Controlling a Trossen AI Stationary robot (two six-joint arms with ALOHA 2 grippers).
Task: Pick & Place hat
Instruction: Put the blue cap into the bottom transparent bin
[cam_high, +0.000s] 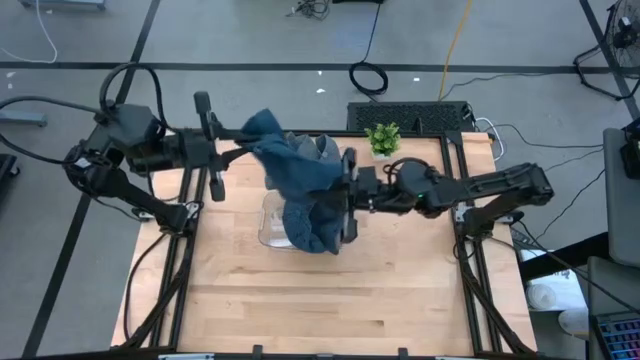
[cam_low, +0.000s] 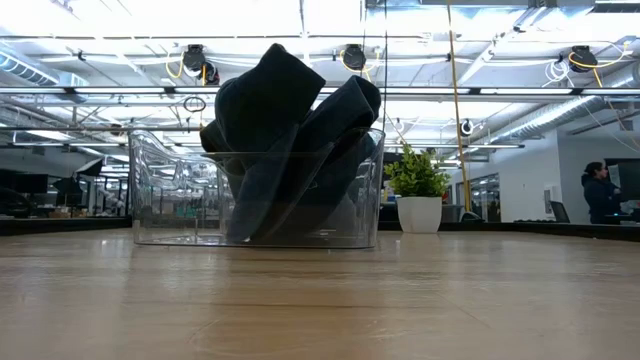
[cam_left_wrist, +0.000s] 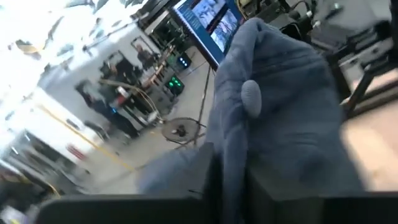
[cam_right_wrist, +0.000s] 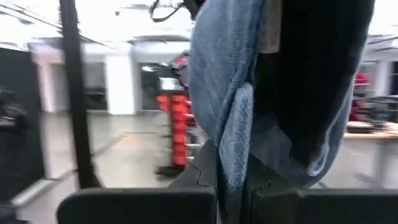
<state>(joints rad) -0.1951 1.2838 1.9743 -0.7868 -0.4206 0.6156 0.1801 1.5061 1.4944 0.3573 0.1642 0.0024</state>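
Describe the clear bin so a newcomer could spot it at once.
Start at the wooden table and look to its middle, between the two arms. There sits the clear bin, with blue hats draped into it. Unlike the small potted plant near the table's far edge, it is see-through and rectangular.

Several blue hats (cam_high: 298, 180), one clear bin (cam_low: 165, 200), one potted plant (cam_high: 383, 139)

The hats drape over most of the clear bin (cam_high: 268, 222), hiding its inside. A distant person (cam_low: 600, 192) is too small to make out.
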